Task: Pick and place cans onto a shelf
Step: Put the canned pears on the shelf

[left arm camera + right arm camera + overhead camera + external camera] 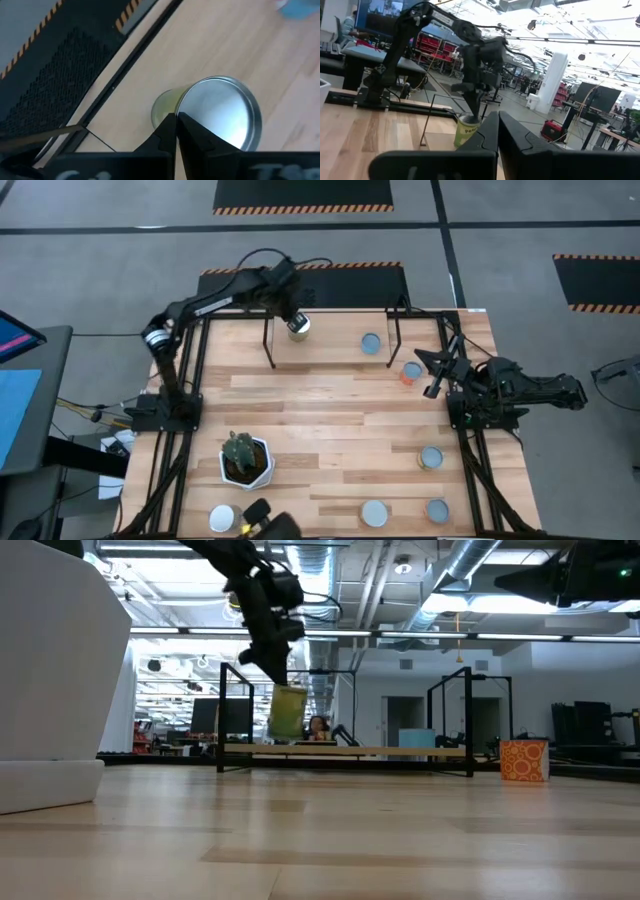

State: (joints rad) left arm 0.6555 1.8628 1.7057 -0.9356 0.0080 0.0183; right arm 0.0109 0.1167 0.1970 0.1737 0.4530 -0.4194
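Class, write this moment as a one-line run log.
left gripper: shut on yellow-green can | above shelf | right gripper: shut, idle

Yellow-green can (298,327) tilted over shelf (340,330), blue-topped can (371,343) on it

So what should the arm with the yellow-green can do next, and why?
Probably lower it a little. The left pincer is pinching the yellow-green can by its rim, and in the low view the can hangs just above the shelf. Setting it down first, then opening, should keep it from tipping.
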